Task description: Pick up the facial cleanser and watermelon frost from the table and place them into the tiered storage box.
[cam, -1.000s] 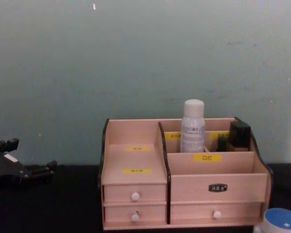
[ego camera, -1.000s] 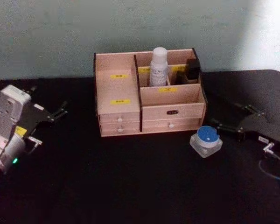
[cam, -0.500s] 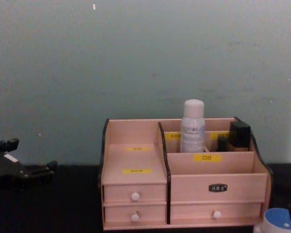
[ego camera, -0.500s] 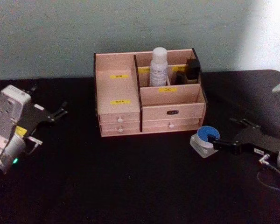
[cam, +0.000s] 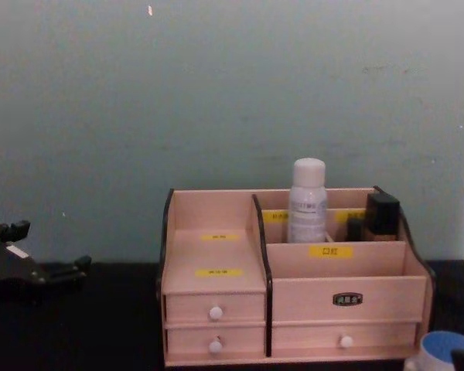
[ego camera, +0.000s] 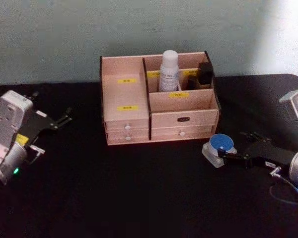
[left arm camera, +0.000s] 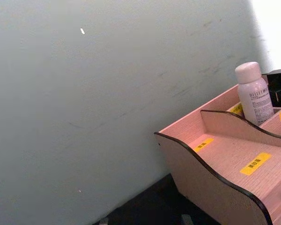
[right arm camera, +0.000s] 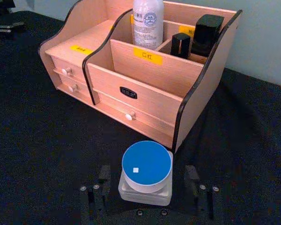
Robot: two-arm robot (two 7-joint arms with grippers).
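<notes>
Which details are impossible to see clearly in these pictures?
Jar, inside the open right gripper: chest view, cut off by the bottom edge.
Yellow labels: head view, text too small to read.
Drawers: right wrist view, contents hidden by closed fronts.
Bottle: chest view, base hidden behind the box's divider.

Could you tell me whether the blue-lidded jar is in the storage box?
Out: the blue-lidded jar stands on the table before the tiered storage box, inside the open right gripper.
</notes>
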